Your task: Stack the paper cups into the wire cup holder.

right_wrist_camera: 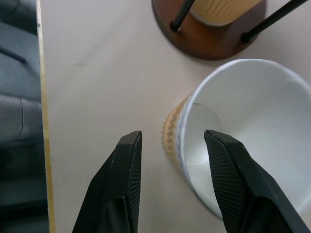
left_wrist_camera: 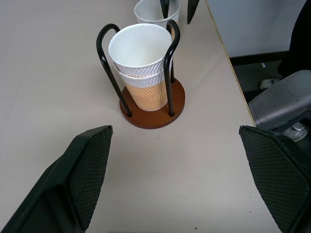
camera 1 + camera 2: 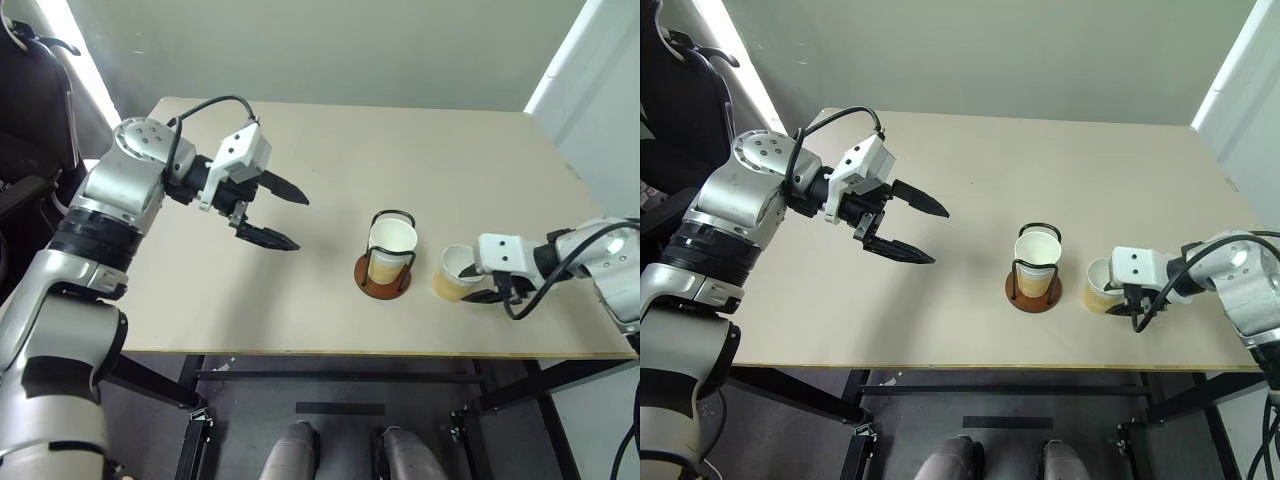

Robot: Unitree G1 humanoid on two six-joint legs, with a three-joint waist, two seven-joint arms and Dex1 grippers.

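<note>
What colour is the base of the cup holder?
Reddish-brown base, seen best in the left wrist view.

Two tan paper cups (image 2: 141, 73) sit stacked upright in the wire cup holder (image 3: 383, 272), and a third cup (image 3: 455, 274) stands just beside it.

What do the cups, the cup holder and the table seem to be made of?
The cups look like paper: matte white inside, rolled rims, tan embossed zigzag outside. The cup holder seems to have a reddish-brown wooden base with a slight sheen, though it could be coloured plastic, and thin glossy black wire loops, probably coated metal. The table looks like pale matte board.
</note>
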